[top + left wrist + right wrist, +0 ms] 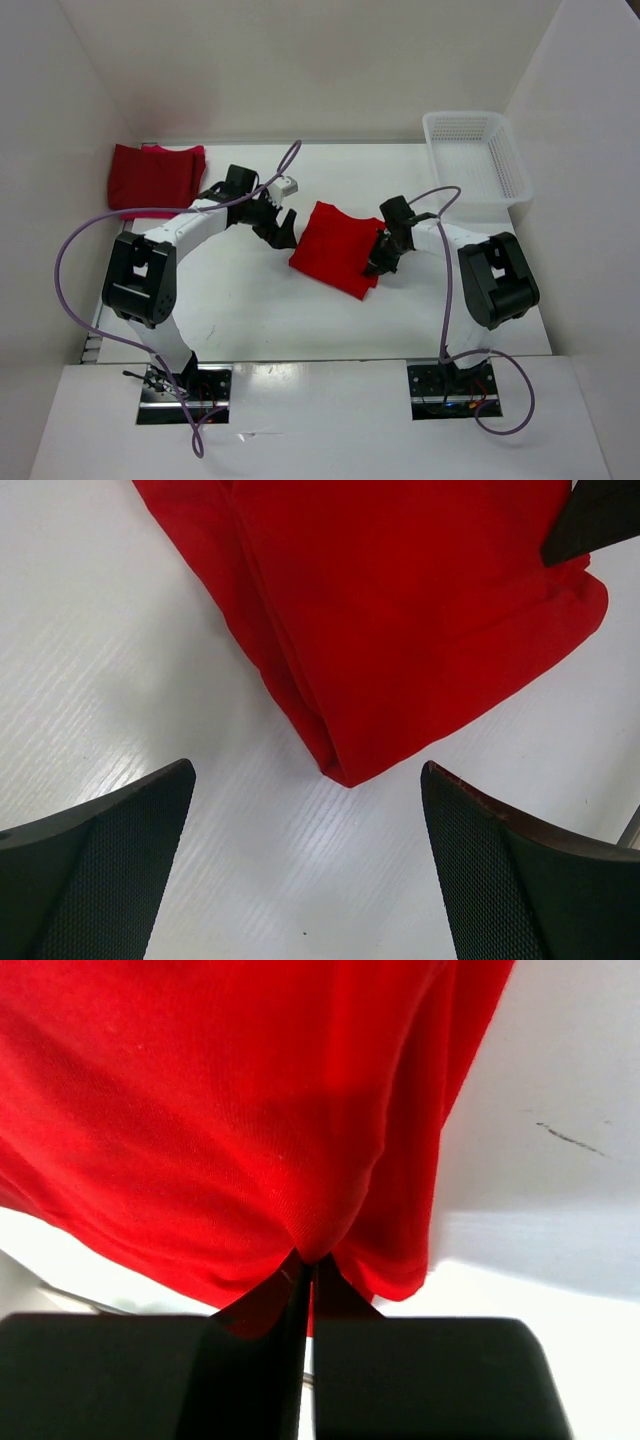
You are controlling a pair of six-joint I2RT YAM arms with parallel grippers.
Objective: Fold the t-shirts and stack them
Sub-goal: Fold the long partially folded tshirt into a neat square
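On the table's middle: the bright red t-shirt [338, 248] lies folded into a rough square on the white table [260, 310], between my two grippers.
Right gripper [308, 1265]: my right fingers [250, 1380] are pressed together on the shirt's right-hand edge, with a small pucker of red cloth pinched between the tips.
Right grip from above: my own wrist covers that corner of the shirt, so the pinch itself is hidden in the top view.
Left gripper [305, 780]: my left fingers [110, 870] are spread wide over bare table and hold nothing. They are clear of the cloth; whether they touch the table I cannot tell.
Shirt corner at my left: a folded point of several layers sits just beyond my spread tips, midway between them.
Far left: a folded stack [155, 177] of darker red cloth rests by the back wall, well apart from me. A pinker edge shows beneath, but I cannot count the pieces.
Far right: a white mesh basket [465, 118] stands well apart from the shirt.
Cut off: my left wrist view loses the shirt past its top edge, and a dark fingertip at its upper right corner shows only in part.
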